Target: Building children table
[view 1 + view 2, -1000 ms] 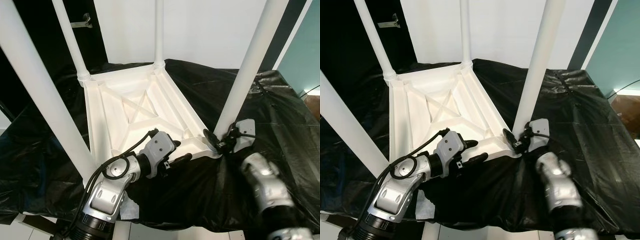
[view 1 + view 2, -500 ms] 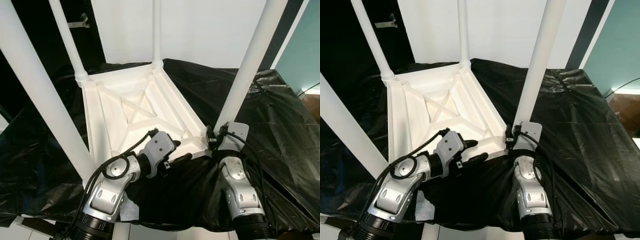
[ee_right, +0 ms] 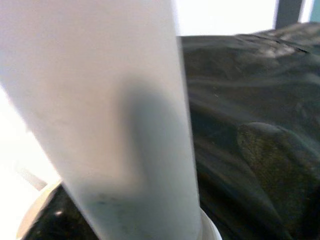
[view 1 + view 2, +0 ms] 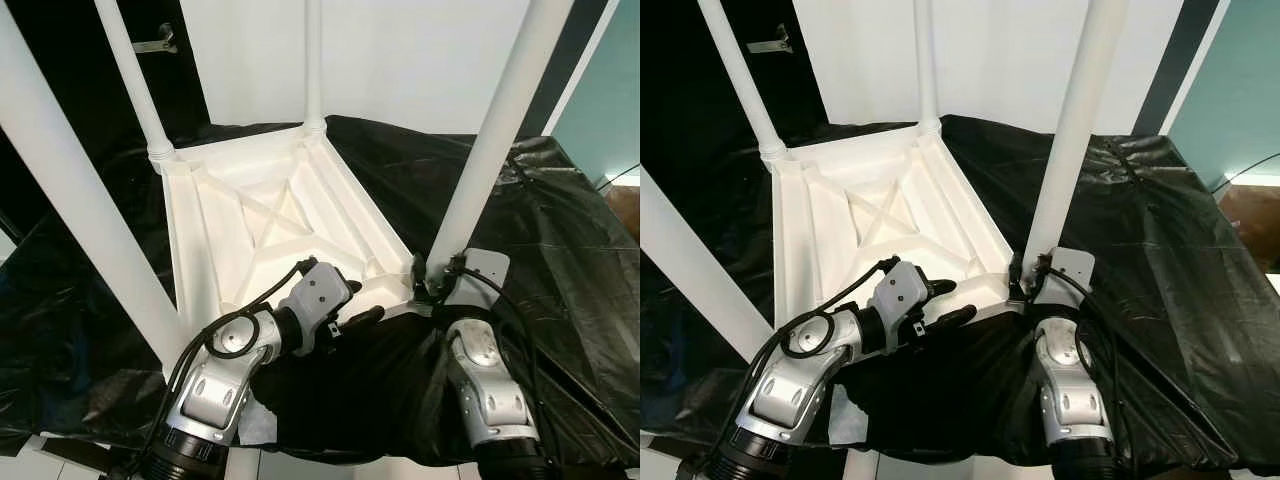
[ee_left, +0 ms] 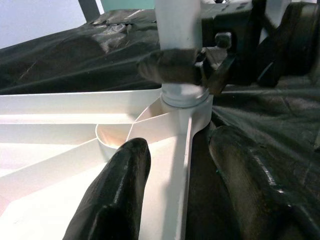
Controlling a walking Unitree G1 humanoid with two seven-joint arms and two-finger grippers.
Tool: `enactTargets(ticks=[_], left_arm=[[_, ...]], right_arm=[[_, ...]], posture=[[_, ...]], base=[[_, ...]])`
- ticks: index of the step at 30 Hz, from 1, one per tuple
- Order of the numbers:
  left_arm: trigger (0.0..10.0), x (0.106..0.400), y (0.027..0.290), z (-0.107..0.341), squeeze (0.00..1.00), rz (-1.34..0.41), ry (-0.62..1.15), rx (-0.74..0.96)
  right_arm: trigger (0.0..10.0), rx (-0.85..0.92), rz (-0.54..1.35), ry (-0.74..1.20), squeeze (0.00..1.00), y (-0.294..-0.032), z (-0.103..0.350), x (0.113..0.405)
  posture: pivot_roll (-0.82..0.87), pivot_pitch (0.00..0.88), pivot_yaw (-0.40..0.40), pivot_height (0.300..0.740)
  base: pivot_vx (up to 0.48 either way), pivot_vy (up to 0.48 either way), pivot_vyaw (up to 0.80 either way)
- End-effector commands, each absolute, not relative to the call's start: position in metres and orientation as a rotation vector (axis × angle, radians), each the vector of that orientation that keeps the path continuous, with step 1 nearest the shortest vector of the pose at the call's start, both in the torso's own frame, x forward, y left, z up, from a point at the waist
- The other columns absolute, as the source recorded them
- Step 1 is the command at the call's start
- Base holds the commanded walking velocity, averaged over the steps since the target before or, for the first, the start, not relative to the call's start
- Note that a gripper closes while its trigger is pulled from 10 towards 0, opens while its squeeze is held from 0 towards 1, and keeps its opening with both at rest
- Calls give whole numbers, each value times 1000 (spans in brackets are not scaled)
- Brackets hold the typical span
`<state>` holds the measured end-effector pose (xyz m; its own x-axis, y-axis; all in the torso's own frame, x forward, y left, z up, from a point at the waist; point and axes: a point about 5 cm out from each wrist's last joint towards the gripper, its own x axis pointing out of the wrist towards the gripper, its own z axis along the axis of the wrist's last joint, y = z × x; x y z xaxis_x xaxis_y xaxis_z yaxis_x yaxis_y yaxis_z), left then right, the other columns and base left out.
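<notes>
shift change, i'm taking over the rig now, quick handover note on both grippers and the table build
Left gripper: open, straddling the near rim of the upside-down white tabletop.
Right gripper: open around the near-right leg, just above its socket.
Tabletop lies on a black sheet.
Done: four legs stand upright in the corner sockets.
Left: I can't tell whether the near-right leg is fully seated; check it, then turn the table over.
</notes>
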<state>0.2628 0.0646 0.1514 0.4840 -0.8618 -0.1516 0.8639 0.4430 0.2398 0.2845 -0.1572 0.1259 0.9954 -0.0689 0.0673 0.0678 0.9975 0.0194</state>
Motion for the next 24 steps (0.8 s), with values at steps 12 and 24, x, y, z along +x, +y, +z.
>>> enactTargets(ticks=[12,24], left_arm=[[10000,267,66,152,0,-1008,-5,310],[10000,266,63,151,0,-1011,-7,305]], right_arm=[[10000,-39,428,-50,0,-189,136,286],[4235,-157,741,29,0,-181,142,314]], posture=[[-52,0,-2,740],[-31,0,-21,740]], base=[[0,0,0],[0,0,0]])
